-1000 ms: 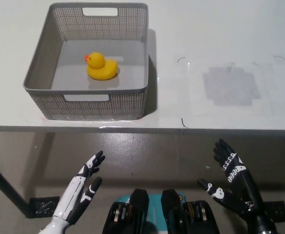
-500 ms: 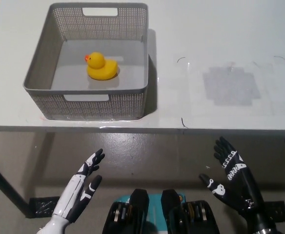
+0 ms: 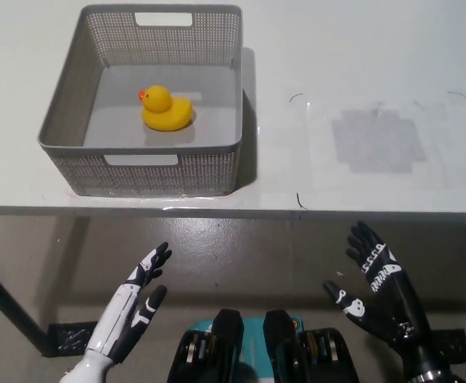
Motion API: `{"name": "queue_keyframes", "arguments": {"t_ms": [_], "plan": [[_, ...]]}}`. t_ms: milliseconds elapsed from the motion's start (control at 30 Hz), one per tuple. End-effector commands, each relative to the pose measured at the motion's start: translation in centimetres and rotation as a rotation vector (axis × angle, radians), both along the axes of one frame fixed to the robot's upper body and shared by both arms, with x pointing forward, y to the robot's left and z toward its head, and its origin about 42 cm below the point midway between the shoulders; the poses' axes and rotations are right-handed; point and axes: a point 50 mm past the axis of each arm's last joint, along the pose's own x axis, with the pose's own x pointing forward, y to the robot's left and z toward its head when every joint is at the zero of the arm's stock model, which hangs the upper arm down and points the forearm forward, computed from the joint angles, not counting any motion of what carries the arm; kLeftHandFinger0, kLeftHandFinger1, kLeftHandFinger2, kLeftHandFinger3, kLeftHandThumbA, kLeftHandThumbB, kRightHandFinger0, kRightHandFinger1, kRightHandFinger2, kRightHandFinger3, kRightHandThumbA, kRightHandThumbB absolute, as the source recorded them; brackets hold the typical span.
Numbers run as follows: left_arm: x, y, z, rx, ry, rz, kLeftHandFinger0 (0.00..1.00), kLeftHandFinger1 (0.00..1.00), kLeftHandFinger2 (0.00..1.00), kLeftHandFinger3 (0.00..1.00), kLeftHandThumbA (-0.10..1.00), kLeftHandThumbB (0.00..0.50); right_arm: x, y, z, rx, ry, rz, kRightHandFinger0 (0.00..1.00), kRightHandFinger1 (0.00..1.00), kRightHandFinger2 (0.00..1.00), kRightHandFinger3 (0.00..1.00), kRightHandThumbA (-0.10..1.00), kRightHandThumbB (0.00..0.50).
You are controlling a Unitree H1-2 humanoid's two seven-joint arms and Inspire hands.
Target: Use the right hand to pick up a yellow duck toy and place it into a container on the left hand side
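Observation:
A yellow duck toy [image 3: 166,109] with an orange beak sits on the floor of the grey mesh basket [image 3: 217,163], at the table's left. My black right hand [image 3: 374,291] hangs open below the table's front edge at the lower right, holding nothing. My white left hand [image 3: 133,307] rests open at the lower left, also below the table edge. Both hands are well away from the duck.
The white table [image 3: 361,64] carries a faint grey square patch [image 3: 377,140] to the right of the basket. The table's front edge [image 3: 297,211] runs across the picture above both hands. Below it lies a glossy floor.
My right hand has shifted very slightly up and to the left. The duck, the basket and my left hand have stayed put.

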Motion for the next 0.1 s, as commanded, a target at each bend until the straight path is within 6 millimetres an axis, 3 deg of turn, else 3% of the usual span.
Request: {"name": "queue_keyframes", "arguments": {"t_ms": [0,67], "plan": [[0.26,0.61,0.65,0.003,-0.025,0.015,1.00,1.00,1.00,1.00,1.00,0.062,0.60,0.14,1.17,-0.010,-0.095,-0.008,0.93,0.95,1.00,1.00,0.84,0.218],[0.32,0.62,0.70,0.000,-0.023,0.017,1.00,1.00,1.00,1.00,1.00,0.071,0.66,0.21,1.22,-0.006,-0.087,-0.002,0.93,0.95,1.00,1.00,0.84,0.219]]}}
